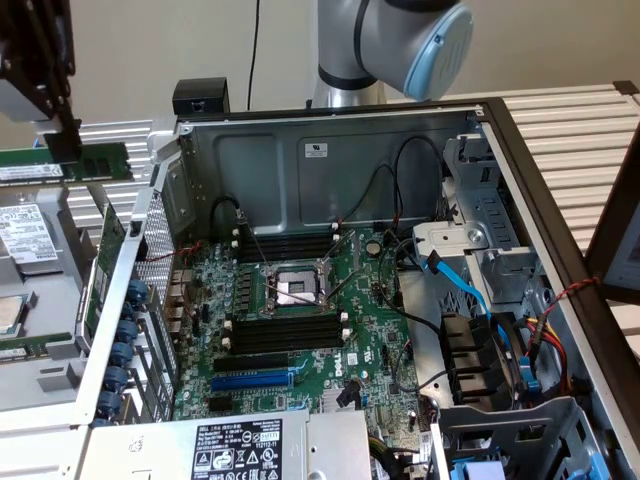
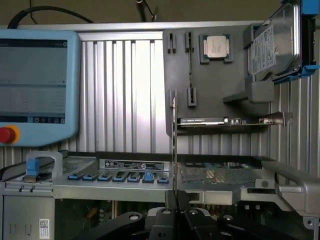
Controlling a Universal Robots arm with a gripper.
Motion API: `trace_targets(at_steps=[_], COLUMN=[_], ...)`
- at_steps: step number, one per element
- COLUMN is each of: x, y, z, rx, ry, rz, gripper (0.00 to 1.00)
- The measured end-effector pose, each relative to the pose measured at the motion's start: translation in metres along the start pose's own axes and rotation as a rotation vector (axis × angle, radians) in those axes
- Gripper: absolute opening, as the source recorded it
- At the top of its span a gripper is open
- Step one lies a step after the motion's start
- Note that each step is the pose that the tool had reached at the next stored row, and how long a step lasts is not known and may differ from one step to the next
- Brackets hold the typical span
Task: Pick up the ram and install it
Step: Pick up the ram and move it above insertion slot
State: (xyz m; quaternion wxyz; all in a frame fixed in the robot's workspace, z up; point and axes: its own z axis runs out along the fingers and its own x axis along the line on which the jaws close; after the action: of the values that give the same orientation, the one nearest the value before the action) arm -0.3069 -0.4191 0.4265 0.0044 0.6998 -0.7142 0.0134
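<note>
We see the gripper (image 1: 66, 146) pinched narrow on the ram (image 1: 100, 162), holding it in the air over the grey parts tray (image 1: 40, 375), past the open computer case's (image 1: 330, 150) edge on the exterior view's left.

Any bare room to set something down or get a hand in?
Ribbed tabletop beyond the case on the exterior view's right is bare. Crowded: cabled drive bay, parts tray opposite.

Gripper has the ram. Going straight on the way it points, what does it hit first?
Likely the grey tray beside the case: the gripper, shut on the ram, points down at it. Depth is unclear; the case rail might come first.
</note>
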Motion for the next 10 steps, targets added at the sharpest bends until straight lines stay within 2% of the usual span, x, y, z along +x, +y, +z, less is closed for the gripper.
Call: trace_targets(at_steps=[6, 10], x=[-0.001, -0.001], y=[-0.0253, -0.0434], z=[0.0004, 0.0006], rx=[-0.0148, -0.0194], ry=[0.0002, 0.0003], rz=[-0.002, -0.005], gripper=[0.12, 0.12])
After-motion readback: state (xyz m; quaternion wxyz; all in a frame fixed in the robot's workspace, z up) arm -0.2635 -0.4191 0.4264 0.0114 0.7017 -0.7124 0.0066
